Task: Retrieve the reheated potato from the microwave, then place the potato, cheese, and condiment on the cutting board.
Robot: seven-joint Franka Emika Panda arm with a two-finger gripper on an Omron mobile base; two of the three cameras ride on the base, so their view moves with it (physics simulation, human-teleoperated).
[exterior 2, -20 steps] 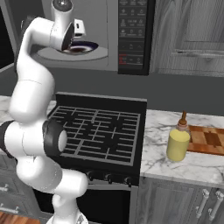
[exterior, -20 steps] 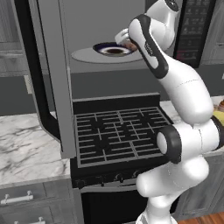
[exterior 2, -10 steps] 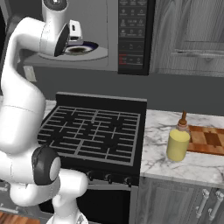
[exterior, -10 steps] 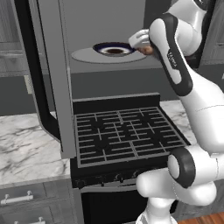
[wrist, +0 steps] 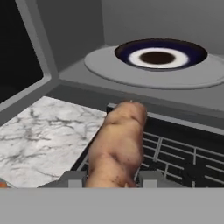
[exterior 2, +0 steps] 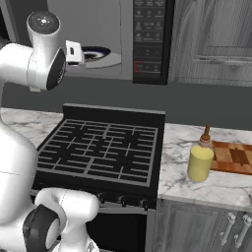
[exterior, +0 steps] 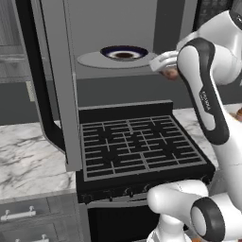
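Note:
My gripper (wrist: 111, 177) is shut on the potato (wrist: 120, 140), a brown-tan oval lump that sticks out between the fingers. It hangs just outside the open microwave (exterior 2: 150, 39), in front of the cavity and above the stove. In the left base view the gripper (exterior: 166, 70) sits right of the plate, with the potato (exterior: 170, 74) peeking under the hand. The pale-yellow condiment (exterior 2: 200, 161) stands on the right counter, against the checkered cutting board (exterior 2: 236, 158). The cheese is out of view.
A dark-rimmed plate (exterior: 124, 52) rests on the microwave's turntable (wrist: 109, 70). The microwave door (exterior: 56, 85) hangs open to the left. The black stove grates (exterior 2: 101, 147) lie below the gripper. Marble counter (exterior: 28, 156) runs on both sides.
The arm has drawn the potato back from the plate, out of the microwave cavity, rightward and a little lower in the left base view. The grip has stayed the same.

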